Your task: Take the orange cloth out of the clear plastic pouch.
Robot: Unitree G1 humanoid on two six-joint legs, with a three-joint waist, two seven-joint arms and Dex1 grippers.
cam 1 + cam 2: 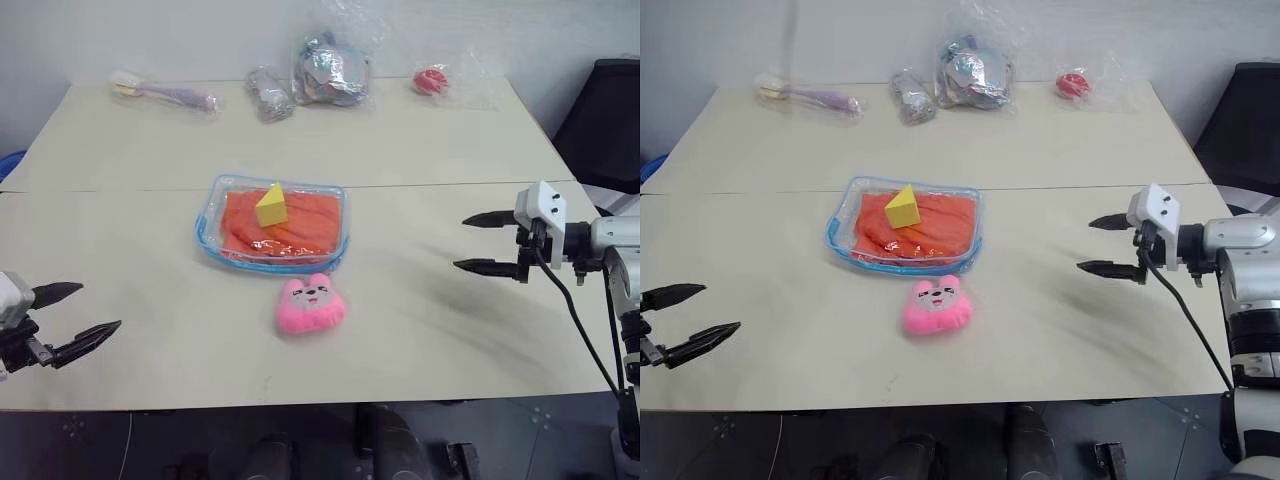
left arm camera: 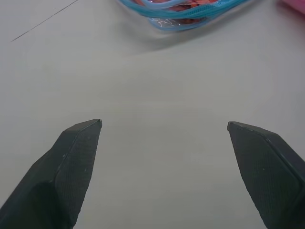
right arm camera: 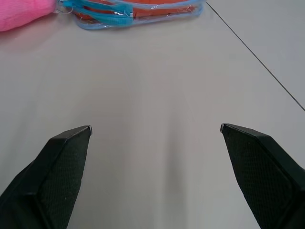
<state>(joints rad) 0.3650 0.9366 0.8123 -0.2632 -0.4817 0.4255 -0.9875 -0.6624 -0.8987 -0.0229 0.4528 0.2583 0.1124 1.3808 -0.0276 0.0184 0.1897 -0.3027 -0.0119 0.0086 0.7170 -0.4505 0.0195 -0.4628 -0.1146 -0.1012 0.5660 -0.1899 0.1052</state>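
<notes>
Nearest the robot, the left gripper [image 1: 82,318] hovers over the table [image 1: 420,340] at about 8 o'clock from the pouch, fingers spread wide and holding nothing. The right gripper [image 1: 478,242] hovers at about 3 o'clock from the pouch, likewise fully spread and empty. Both stand well apart from the task items.

A pink plush toy [image 1: 310,305] lies just beside the near edge of the clear plastic pouch [image 1: 212,205], at 6 o'clock. The pouch lies flat mid-table with the orange cloth [image 1: 300,222] inside it. A yellow wedge block [image 1: 271,205] sits on top of the pouch.

Along the far edge, at 12 o'clock, lie several bagged objects [image 1: 330,68].

Risks, as judged from this layout:
- Unrestrained, the pouch may slide or lift with the cloth when pulled; one gripper should pin it.
- The wedge block is likely to tumble off when the pouch moves.
- A low approach from the near side may strike the plush toy.
- Where the pouch opens cannot be told, so a pinch may close on plastic alone.
</notes>
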